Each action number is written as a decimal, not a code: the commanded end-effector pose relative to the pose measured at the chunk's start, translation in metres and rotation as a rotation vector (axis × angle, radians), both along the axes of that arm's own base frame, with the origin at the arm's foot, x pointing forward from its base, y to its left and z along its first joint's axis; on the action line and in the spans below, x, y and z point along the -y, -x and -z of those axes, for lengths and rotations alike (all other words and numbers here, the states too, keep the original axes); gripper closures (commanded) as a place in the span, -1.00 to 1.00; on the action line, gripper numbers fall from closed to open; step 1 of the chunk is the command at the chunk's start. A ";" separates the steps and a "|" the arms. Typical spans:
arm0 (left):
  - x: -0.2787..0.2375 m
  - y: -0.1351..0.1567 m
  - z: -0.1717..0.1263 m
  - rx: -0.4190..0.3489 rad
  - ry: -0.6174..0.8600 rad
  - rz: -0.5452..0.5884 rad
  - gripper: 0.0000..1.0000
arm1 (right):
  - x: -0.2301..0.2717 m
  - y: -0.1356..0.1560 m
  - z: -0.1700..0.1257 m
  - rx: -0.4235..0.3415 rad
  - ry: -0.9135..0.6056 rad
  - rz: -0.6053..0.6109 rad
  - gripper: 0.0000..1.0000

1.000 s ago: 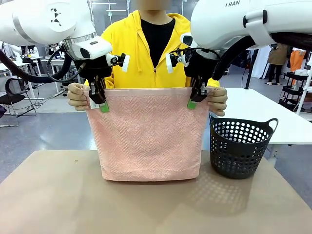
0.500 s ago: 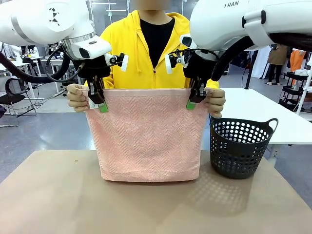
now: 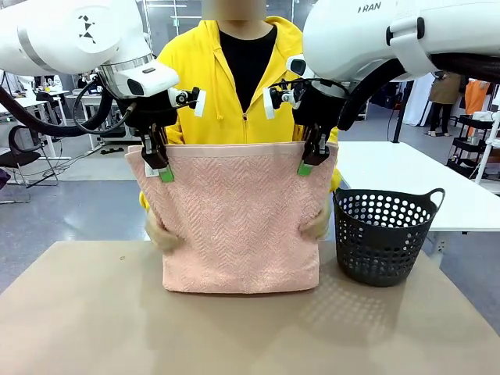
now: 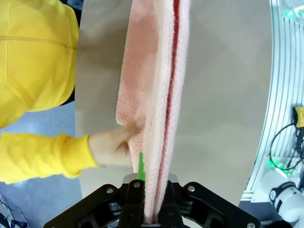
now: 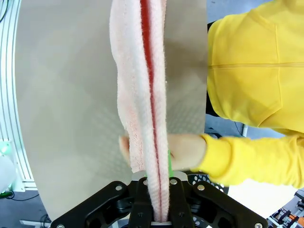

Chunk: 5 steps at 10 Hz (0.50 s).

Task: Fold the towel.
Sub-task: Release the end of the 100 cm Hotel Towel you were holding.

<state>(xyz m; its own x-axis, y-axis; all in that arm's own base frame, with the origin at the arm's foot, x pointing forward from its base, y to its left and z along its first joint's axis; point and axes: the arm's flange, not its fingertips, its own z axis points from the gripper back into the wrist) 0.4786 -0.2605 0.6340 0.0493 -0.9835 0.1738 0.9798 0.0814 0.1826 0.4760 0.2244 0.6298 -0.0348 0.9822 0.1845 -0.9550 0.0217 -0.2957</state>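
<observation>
The salmon-pink herringbone towel (image 3: pixel 238 219) hangs doubled above the table, its lower fold resting on the tabletop. My left gripper (image 3: pixel 162 166) is shut on its upper left corner and my right gripper (image 3: pixel 308 161) is shut on its upper right corner. In the left wrist view the towel (image 4: pixel 159 95) runs edge-on from between the fingers (image 4: pixel 133 209). In the right wrist view the towel (image 5: pixel 145 95) likewise rises from the fingers (image 5: pixel 173 204). The person's hands (image 3: pixel 160 233) (image 3: pixel 316 225) hold the towel's side edges partway down.
A dark perforated basket (image 3: pixel 384 238) stands on the tan table (image 3: pixel 78 328) just right of the towel. The person in a yellow hoodie (image 3: pixel 209 86) stands behind the towel at the far side. A white table (image 3: pixel 406 176) lies behind the basket.
The person's hands have let go of the towel's top corners and dropped to its side edges lower down. Both grippers stay clamped on the top corners, barely moved.
</observation>
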 end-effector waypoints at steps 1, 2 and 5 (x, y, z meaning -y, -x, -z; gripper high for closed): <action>0.000 -0.003 -0.004 0.010 -0.007 0.005 1.00 | 0.003 0.000 -0.002 0.007 0.006 0.003 1.00; 0.000 -0.003 -0.004 0.010 -0.007 0.005 1.00 | 0.003 0.000 -0.002 0.007 0.006 0.003 1.00; 0.000 -0.003 -0.004 0.010 -0.007 0.005 1.00 | 0.003 0.000 -0.002 0.007 0.006 0.003 1.00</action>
<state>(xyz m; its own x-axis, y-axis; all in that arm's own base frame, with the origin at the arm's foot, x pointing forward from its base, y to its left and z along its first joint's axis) 0.4787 -0.2605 0.6338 0.0494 -0.9836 0.1737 0.9799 0.0814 0.1824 0.4760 0.2244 0.6298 -0.0348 0.9822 0.1845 -0.9550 0.0217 -0.2958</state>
